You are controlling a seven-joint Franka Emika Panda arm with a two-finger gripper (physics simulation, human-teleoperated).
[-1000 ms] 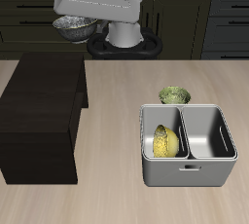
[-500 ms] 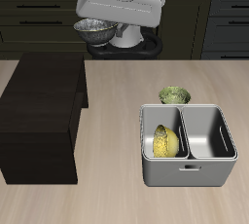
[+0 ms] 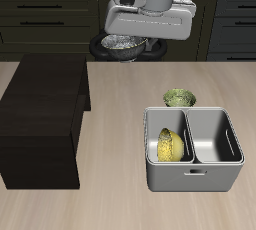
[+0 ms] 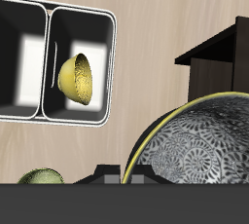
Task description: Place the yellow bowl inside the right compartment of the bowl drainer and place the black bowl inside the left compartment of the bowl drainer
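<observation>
My gripper (image 3: 133, 40) is shut on the black bowl (image 3: 124, 44), a speckled grey bowl with a yellow rim, and holds it in the air over the table's back edge. In the wrist view the black bowl (image 4: 202, 142) fills the space close to the camera. The bowl drainer (image 3: 193, 179) stands near the table's front edge. The yellow bowl (image 3: 170, 146) lies tilted on its side in the drainer well nearer the dark cabinet. From the wrist, the yellow bowl (image 4: 78, 78) shows inside the bowl drainer (image 4: 109, 67). The other well holds nothing.
A small olive-green bowl (image 3: 178, 98) sits on the table just behind the drainer; the olive-green bowl (image 4: 41, 177) also shows in the wrist view. A large dark cabinet (image 3: 40, 119) takes up the table's other side.
The arm has carried the black bowl sideways along the back of the table toward the drainer's side and slightly lower. The yellow bowl, olive-green bowl and drainer have not moved.
</observation>
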